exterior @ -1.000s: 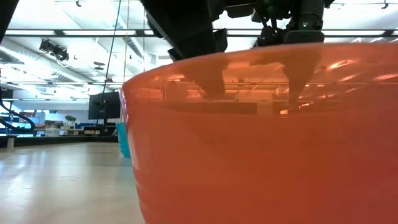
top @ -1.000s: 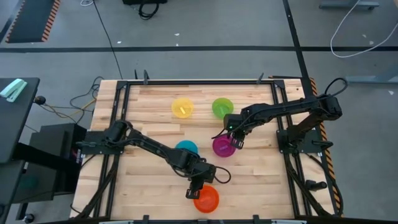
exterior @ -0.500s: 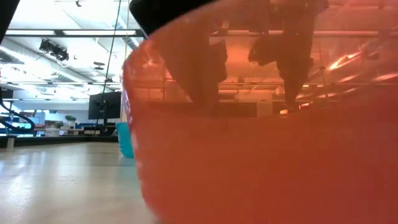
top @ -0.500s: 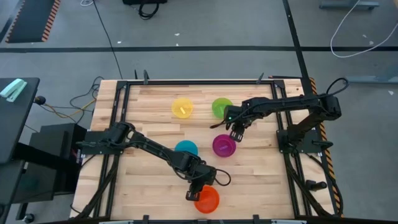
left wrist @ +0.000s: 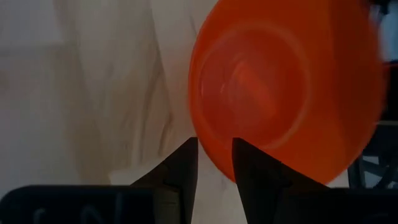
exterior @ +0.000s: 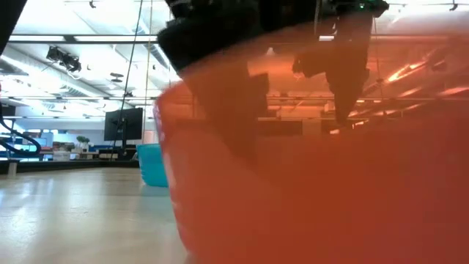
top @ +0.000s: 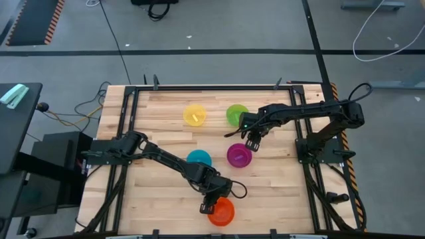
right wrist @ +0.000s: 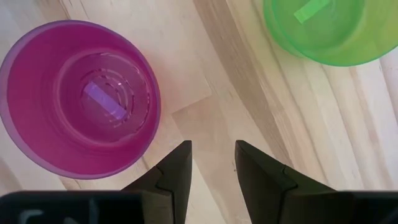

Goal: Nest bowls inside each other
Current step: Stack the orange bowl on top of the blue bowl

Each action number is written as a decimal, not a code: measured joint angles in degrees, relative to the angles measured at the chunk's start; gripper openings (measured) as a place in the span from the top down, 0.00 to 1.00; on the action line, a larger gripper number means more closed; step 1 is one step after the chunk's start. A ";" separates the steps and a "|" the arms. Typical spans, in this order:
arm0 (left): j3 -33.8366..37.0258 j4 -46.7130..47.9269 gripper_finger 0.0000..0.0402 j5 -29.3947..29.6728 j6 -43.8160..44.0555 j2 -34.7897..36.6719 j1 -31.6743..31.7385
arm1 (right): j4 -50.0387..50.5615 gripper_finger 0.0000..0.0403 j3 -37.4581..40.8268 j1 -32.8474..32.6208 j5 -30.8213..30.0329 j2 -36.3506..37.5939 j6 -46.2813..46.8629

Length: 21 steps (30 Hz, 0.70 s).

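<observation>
The orange bowl (top: pixel 223 213) sits near the table's near edge and fills the low view (exterior: pixel 315 183). My left gripper (top: pixel 208 204) is open around its rim. The magenta bowl (top: pixel 239 156) stands upright on the wood at mid-table, and a purple rim (right wrist: pixel 7 124) shows round it. My right gripper (top: pixel 251 141) hovers open above the bare wood between the magenta bowl (right wrist: pixel 81 99) and the green bowl (right wrist: pixel 323 31), touching neither. The blue bowl (top: pixel 198 158), the yellow bowl (top: pixel 194 114) and the green bowl (top: pixel 236 114) stand apart on their bases. My left gripper (left wrist: pixel 214 149) is at the orange bowl's rim (left wrist: pixel 221 155) on the side toward the table's left. The wall is between the open fingers, one inside the bowl and the other (left wrist: pixel 183 165) outside. The fingers come from above, pointing down. In the low view the bowl looks tilted.
The table's near edge lies just beyond the orange bowl. A black frame rail (top: pixel 126 126) runs along the table's left side and another (top: pixel 302 126) along its right. Bare wood lies at the table's near left and near right.
My right gripper has drawn away from the magenta bowl toward the far edge and the green bowl, then held still. The orange bowl, its rim between my left gripper's open fingers, now looks tilted in the low view, and more of the blue bowl shows beside it.
</observation>
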<state>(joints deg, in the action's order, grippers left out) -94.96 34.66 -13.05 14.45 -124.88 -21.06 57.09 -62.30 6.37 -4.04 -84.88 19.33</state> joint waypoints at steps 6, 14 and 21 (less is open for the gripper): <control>0.00 0.26 0.80 1.95 -0.58 -0.06 0.08 | -0.01 0.68 0.00 0.00 0.01 0.00 0.02; -0.09 2.52 0.97 5.45 -1.61 0.02 0.66 | 0.01 0.68 0.00 0.00 -0.01 0.00 0.11; -2.79 12.29 0.98 7.09 -3.78 0.09 0.61 | -0.01 0.68 0.00 -0.17 0.01 0.00 0.11</control>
<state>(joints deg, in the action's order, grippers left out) -97.74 46.95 -5.96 10.67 -124.79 -20.45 57.08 -62.30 6.20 -4.03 -84.88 19.44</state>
